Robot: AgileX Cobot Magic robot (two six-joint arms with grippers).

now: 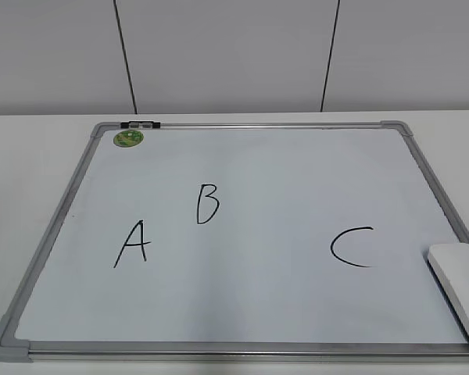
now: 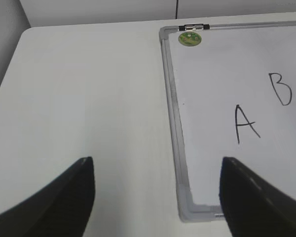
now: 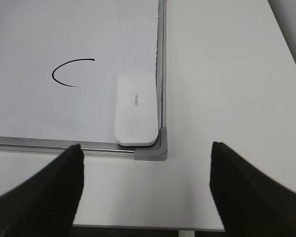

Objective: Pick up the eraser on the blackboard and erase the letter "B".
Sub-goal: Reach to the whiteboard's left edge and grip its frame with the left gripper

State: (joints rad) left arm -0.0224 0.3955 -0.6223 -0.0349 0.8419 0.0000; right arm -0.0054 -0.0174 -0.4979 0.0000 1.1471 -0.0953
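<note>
The blackboard (image 1: 242,180) is a white board with a silver-grey frame, lying flat on the table. The black letter "B" (image 1: 207,203) is left of centre, with "A" (image 1: 133,244) lower left and "C" (image 1: 352,247) to the right. The white eraser (image 1: 460,287) lies at the board's near right corner, and shows in the right wrist view (image 3: 135,108) beside the frame. My right gripper (image 3: 145,173) is open and empty, above the table just in front of that corner. My left gripper (image 2: 155,185) is open and empty, over the table just left of the board's near left corner (image 2: 187,210). Neither gripper shows in the exterior view.
A round green sticker (image 1: 129,139) and a black clip (image 1: 139,124) sit at the board's far left corner. The white table (image 2: 89,98) extends left of the board and right of it (image 3: 227,74). A white panelled wall (image 1: 234,55) stands behind.
</note>
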